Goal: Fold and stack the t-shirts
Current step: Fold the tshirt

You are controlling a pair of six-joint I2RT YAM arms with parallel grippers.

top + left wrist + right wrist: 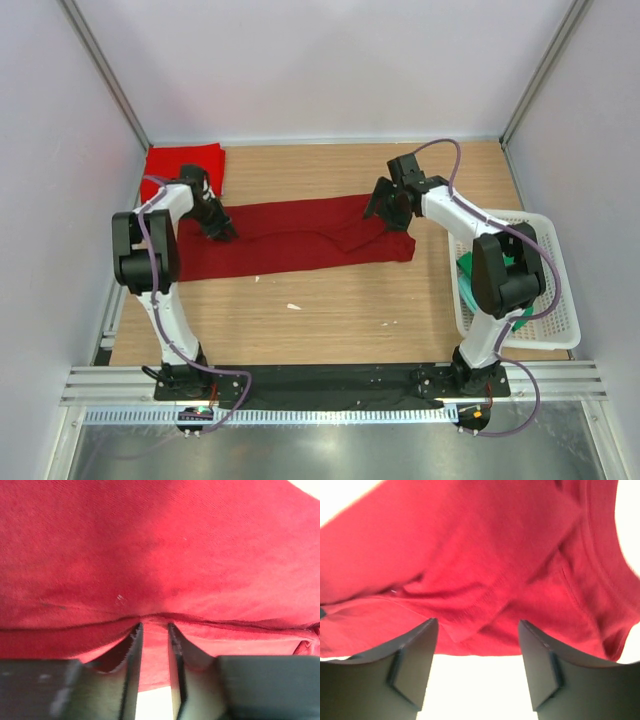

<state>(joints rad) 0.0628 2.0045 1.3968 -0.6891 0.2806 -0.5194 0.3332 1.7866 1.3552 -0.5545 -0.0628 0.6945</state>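
Note:
A dark maroon t-shirt (300, 240) lies as a long band across the middle of the table. My left gripper (222, 232) is at its left end, and in the left wrist view (154, 626) its fingers stand close together, holding nothing, just over the shirt. My right gripper (385, 212) is over the shirt's right end. In the right wrist view (478, 622) its jaws are wide apart and empty, with the wrinkled shirt (485, 555) just beyond them. A brighter red t-shirt (182, 162) lies folded at the back left. Green cloth (470, 268) and teal cloth (520, 320) lie in the basket.
A white plastic basket (560, 290) stands at the right edge of the table, beside the right arm. Grey walls close in the table on the left, back and right. Bare wood shows in front of the maroon shirt (330, 310).

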